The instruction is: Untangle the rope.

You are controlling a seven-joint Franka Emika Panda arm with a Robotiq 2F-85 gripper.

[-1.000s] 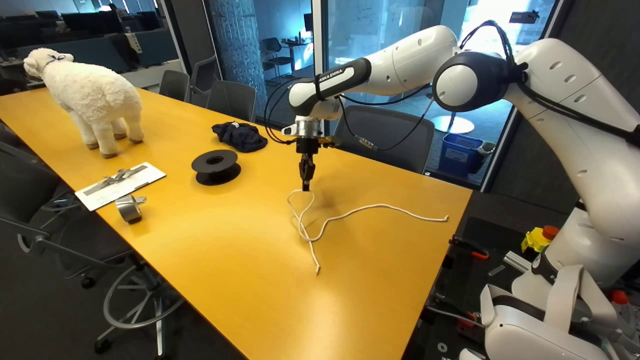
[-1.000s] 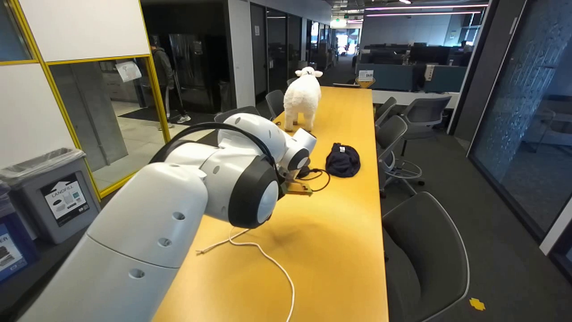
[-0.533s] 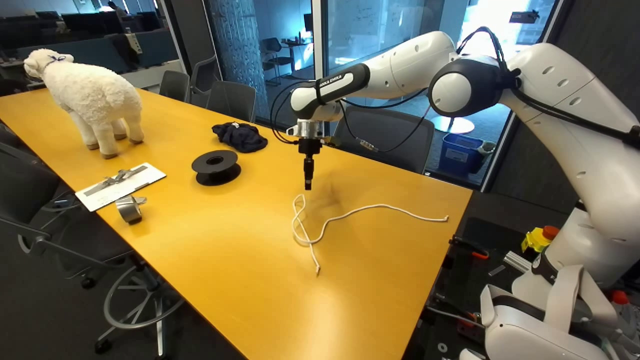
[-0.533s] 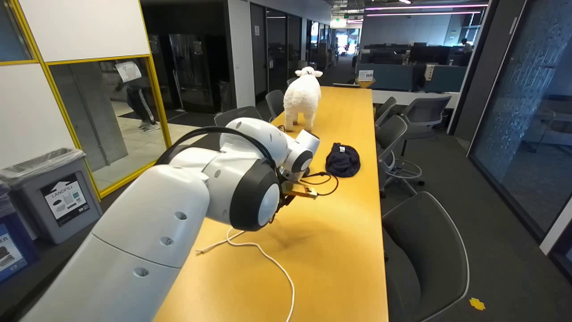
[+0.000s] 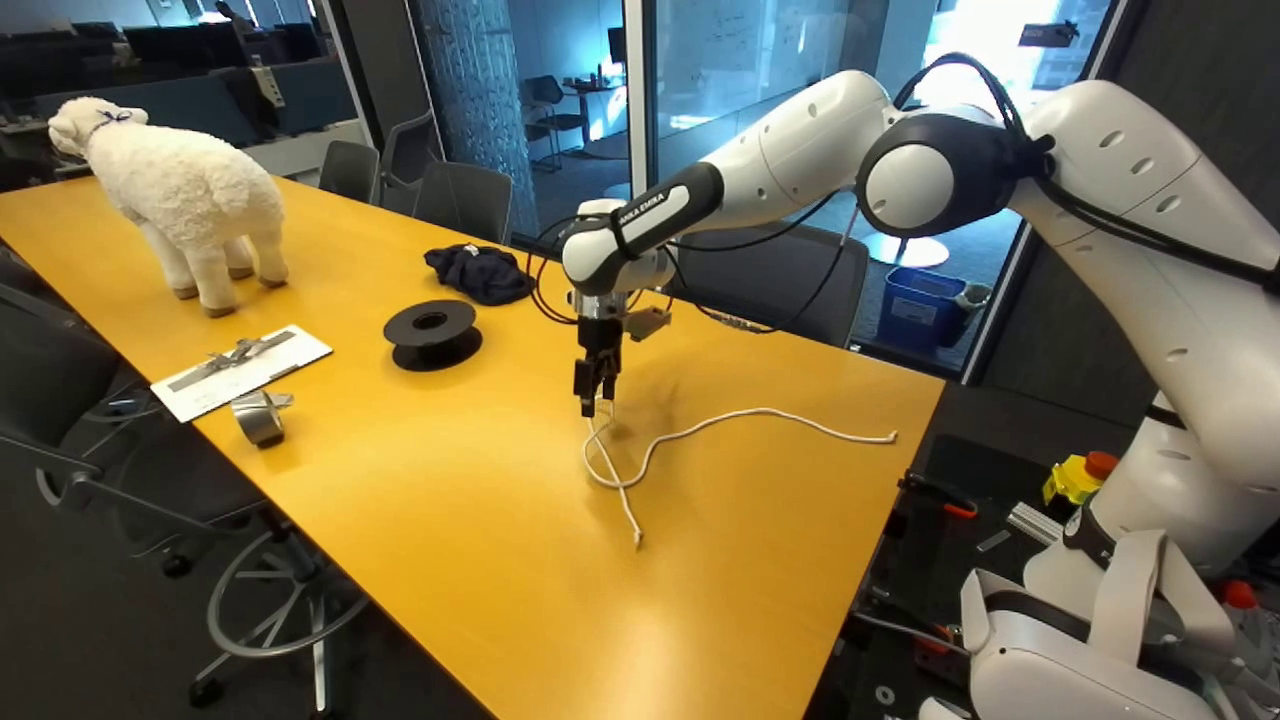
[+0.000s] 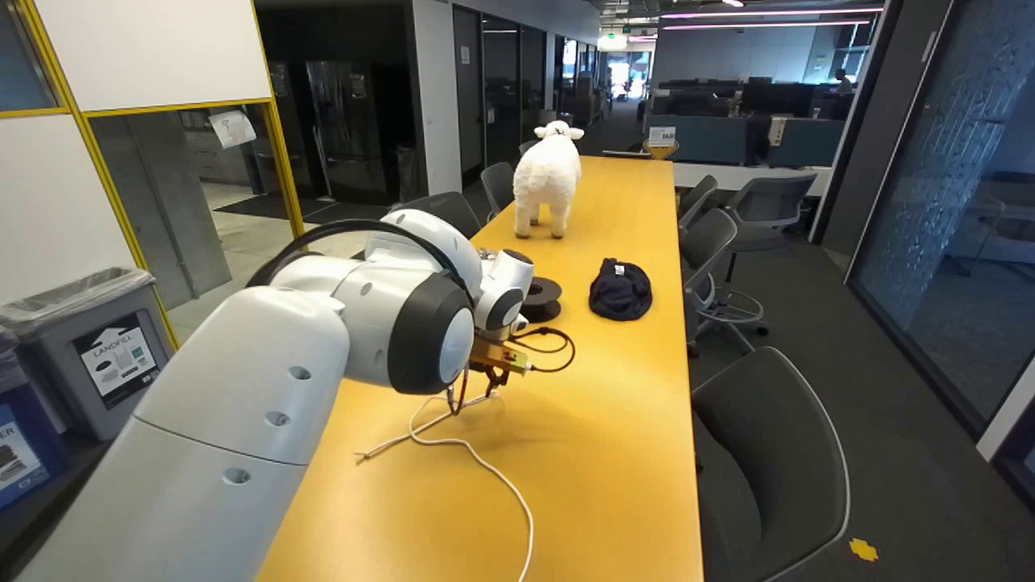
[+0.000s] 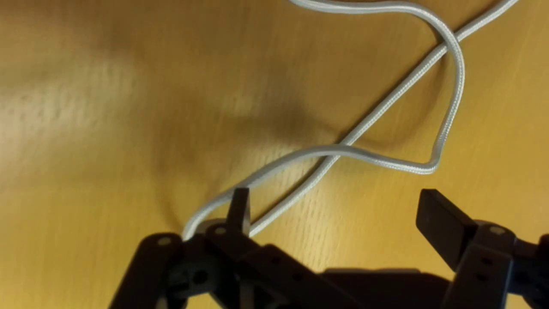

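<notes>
Gripper points down low over the yellow table, jaws spread wide, bare wood showing between them in the wrist view. Rope lies on the tabletop beneath, pale and braided. Wrist view: a straight strand slants from low centre to the far right; a wavy strand crosses it twice, with a sharp bend showing just past the tip of the right-hand finger. Both strands pass out of sight behind the left-hand finger; cannot tell whether it touches either. In an exterior view the far bend of the loop sits beneath the gripper; one rope end lies on the near side, the other well to the right, near the table's edge. White arm reaches in from the right. Left of the gripper, well apart: black spool, lying flat; dark cloth bundle near it on the far side. By the near left edge, a white board bearing a grey metal item, too small to make out, and beside it a silver roll. Farther left, a toy sheep upright on its legs, seen in both exterior views. Grey chairs stand along the far side. Off the table, near right: white headset, partly cut off by the frame.
</notes>
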